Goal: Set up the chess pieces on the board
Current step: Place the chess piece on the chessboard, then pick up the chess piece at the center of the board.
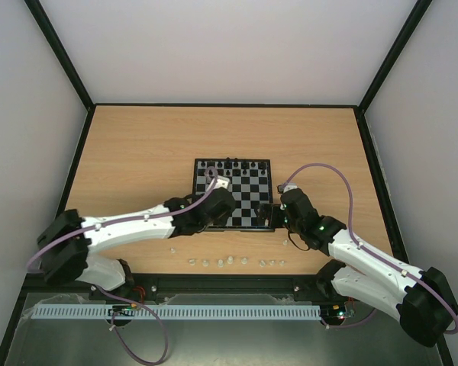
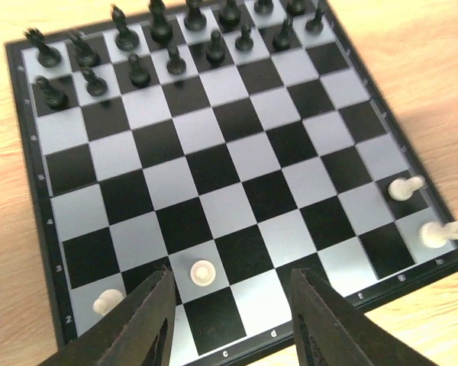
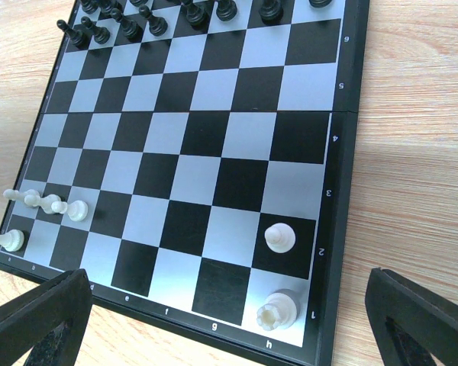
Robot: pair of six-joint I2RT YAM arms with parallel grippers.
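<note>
**Chessboard** (image 1: pixel 233 194): chequered with a black border. It lies just ahead of the left fingers (image 2: pixel 149 324) and right fingers (image 3: pixel 424 320). Both pairs are open and empty, probably poised to fetch or straighten a piece. Black pieces (image 2: pixel 160 30) are ranked along the far edge.

**Chess pieces** (image 1: pixel 230 260): tiny and whitish.
- Most lie loose on the surface (image 1: pixel 137 152) behind both pairs of fingers.
- A pawn (image 2: pixel 202 272) stands just ahead of the left fingers.
- A rook (image 3: pixel 278 309) stands between the right fingers.

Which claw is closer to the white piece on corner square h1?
Right. The right claw hangs at the near right corner of the board, just short of that piece; the left claw is farther left along the near edge.
</note>
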